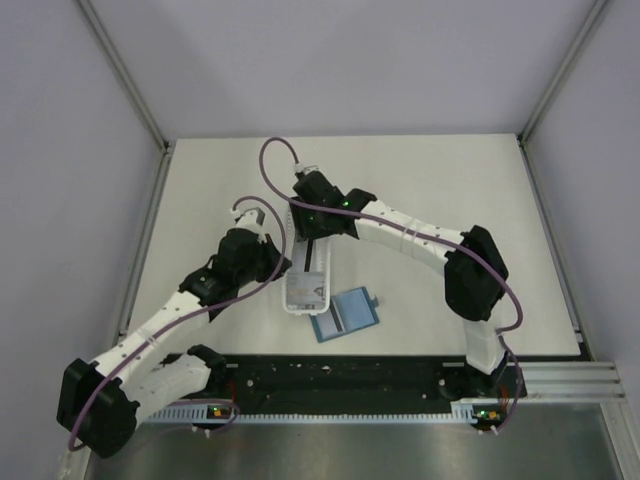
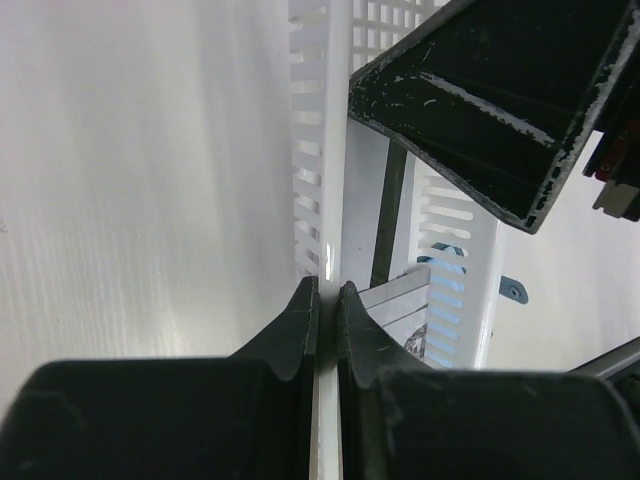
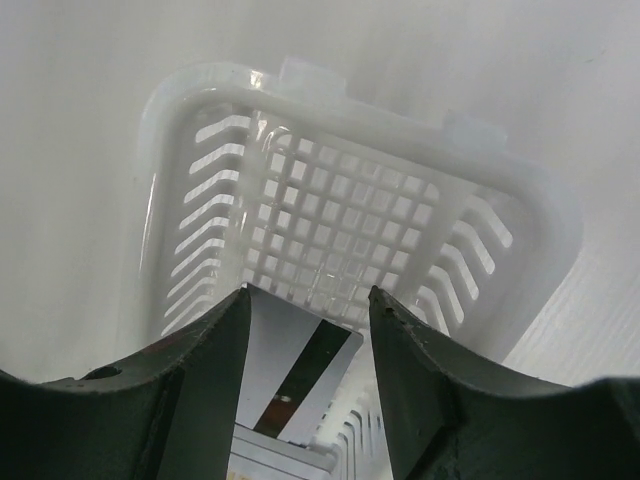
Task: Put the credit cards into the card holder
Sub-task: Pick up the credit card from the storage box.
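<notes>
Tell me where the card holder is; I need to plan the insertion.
In the top view, the card holder lies flat just right of the white tray's near end.

No word, number or brand can be read anywhere. The credit cards (image 3: 298, 368) in the white tray (image 3: 200, 150) show only a dark stripe and faint, blurred lines. The teal card holder (image 1: 345, 315) on the table (image 1: 450, 180) bears no legible mark.

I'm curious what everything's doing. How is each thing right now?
White tray: held up off the table, cards inside.
Credit cards: lying in the tray.
Card holder: on the table, looks open.
Left gripper: shut on the tray's wall.
Right gripper: open, above the tray.
</notes>
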{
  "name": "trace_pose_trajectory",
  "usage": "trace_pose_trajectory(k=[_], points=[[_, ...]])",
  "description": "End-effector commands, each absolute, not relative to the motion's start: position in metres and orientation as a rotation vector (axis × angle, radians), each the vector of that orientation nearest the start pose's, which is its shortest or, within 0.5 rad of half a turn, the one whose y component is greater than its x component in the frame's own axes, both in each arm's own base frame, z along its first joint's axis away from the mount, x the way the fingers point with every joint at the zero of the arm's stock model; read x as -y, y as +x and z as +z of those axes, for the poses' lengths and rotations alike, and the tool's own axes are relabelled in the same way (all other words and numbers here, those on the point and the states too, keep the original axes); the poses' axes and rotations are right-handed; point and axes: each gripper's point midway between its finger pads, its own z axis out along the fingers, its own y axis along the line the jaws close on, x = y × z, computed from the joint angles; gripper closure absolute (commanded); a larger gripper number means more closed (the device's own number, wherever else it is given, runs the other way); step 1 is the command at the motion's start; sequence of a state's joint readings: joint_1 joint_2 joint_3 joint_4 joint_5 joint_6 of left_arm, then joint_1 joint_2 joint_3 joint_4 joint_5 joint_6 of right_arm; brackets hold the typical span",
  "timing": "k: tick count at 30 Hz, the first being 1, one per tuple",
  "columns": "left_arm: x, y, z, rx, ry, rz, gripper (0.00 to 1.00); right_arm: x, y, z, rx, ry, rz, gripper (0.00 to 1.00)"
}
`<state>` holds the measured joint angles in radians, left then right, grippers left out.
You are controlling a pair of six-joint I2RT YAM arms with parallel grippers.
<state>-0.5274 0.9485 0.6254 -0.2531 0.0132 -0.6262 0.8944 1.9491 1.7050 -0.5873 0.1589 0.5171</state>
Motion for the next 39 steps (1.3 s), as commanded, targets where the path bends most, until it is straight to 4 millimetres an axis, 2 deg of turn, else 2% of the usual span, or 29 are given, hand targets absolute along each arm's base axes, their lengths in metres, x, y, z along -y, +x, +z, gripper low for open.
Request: trace_pose_trajectory(k=[1, 8, 12, 19, 29, 39], points=[[0.185, 0.263, 0.175, -2.09, -0.106, -0.741, 1.0, -0.387, 0.325, 0.133, -2.467, -0.427, 0.397, 0.49], [0.185, 0.264, 0.173, -2.088, -0.096, -0.736, 1.0, -0.388, 0.303, 0.122, -2.516, -0.545, 0.471, 0.59], [0.181, 0.268, 0.172, -2.081, -0.116, -0.703, 1.0, -0.39, 0.284, 0.119, -2.534, -0.641, 0.557, 0.64], [0.181, 0.267, 0.172, -2.08, -0.114, -0.71, 1.0, -0.387, 0.265, 0.117, -2.548, -0.726, 0.651, 0.67], [0.181, 0.265, 0.165, -2.099, -0.115, -0.708, 1.0, -0.397, 0.252, 0.132, -2.502, -0.729, 0.924, 0.69], [0.181, 0.266, 0.16, -2.108, -0.116, -0.704, 1.0, -0.398, 0.244, 0.133, -2.497, -0.75, 1.042, 0.71]])
